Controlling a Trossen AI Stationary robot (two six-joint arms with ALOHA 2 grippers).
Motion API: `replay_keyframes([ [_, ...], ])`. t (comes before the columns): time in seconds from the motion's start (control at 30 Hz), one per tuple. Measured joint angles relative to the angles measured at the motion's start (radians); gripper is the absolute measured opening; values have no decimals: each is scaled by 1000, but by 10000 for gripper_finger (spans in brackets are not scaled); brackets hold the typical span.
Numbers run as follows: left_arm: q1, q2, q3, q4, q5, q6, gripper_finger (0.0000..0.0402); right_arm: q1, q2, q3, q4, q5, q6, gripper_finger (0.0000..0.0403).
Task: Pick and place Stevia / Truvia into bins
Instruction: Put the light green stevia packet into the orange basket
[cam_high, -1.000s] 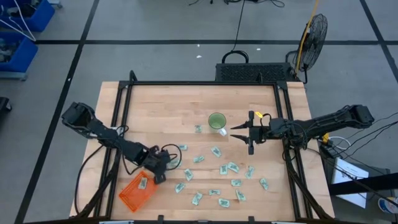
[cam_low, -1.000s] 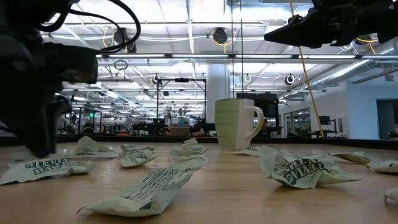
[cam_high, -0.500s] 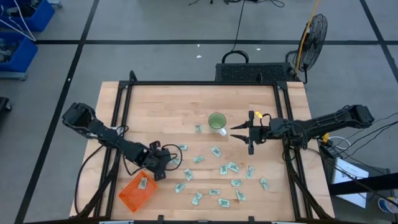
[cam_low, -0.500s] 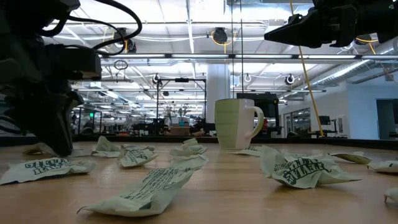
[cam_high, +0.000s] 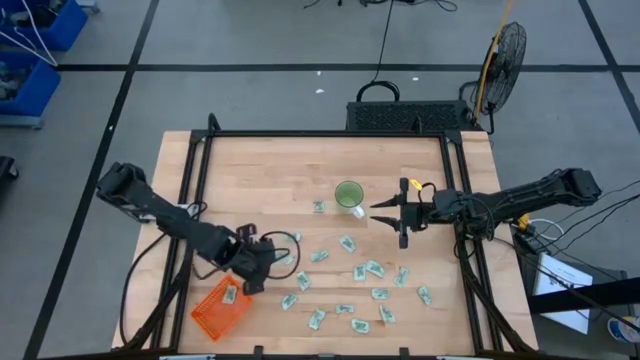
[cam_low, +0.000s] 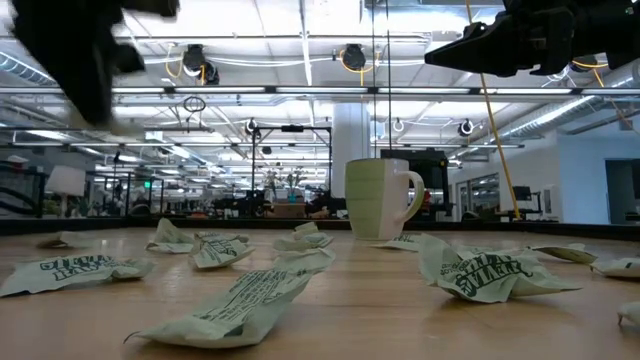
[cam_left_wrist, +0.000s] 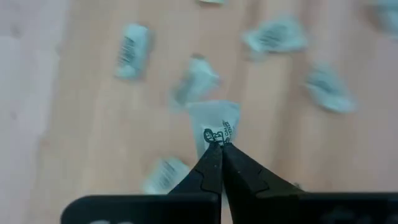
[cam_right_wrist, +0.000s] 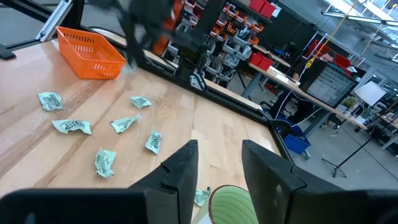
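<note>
Table (cam_high: 260, 170): one, wooden, carrying everything else.

Arms: two. Left arm reaching in from the left edge toward the front-left corner. Right arm stretched in from the right edge toward the middle, apparently just waiting.

Basket (cam_high: 215, 310): one, orange, lying at an angle near the front-left corner, within easy reach of the left arm. Holds one sachet (cam_high: 230, 295) so far, which puts the job near its start.

Cup (cam_high: 348, 193): one, green, upright near the middle of the table. No part of the task, by the look of it.

Left gripper (cam_high: 262, 262): raised off the wood just beside the basket, toward the middle. Fingertips pressed together on the lower edge of one sachet (cam_left_wrist: 214, 121), seen in the left wrist view, so that the paper hangs free of the rest. Likely carrying it over to the basket.

Right gripper (cam_high: 378, 210): hovering just beside the cup on its right-edge side, fingers (cam_right_wrist: 180, 162) spread apart, holding nothing.

Loose sachets (cam_high: 360, 271): about fifteen by count from above, crumpled, scattered between the cup and the front edge, most of them apart from one another. One (cam_high: 318, 207) lying alone near the cup.
</note>
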Motion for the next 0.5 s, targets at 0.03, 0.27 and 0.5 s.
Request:
replay_keyframes([
  [0.03, -16, -3, 40, -45, 38, -42, 5, 0, 0, 0, 0, 0, 0, 118],
  [0.27, -163, -4, 92, -96, 226, -442, 15, 0, 0, 0, -15, 0, 11, 118],
  [0.5, -265, -3, -29, -55, 290, -670, 5, 0, 0, 0, 5, -3, 1, 118],
])
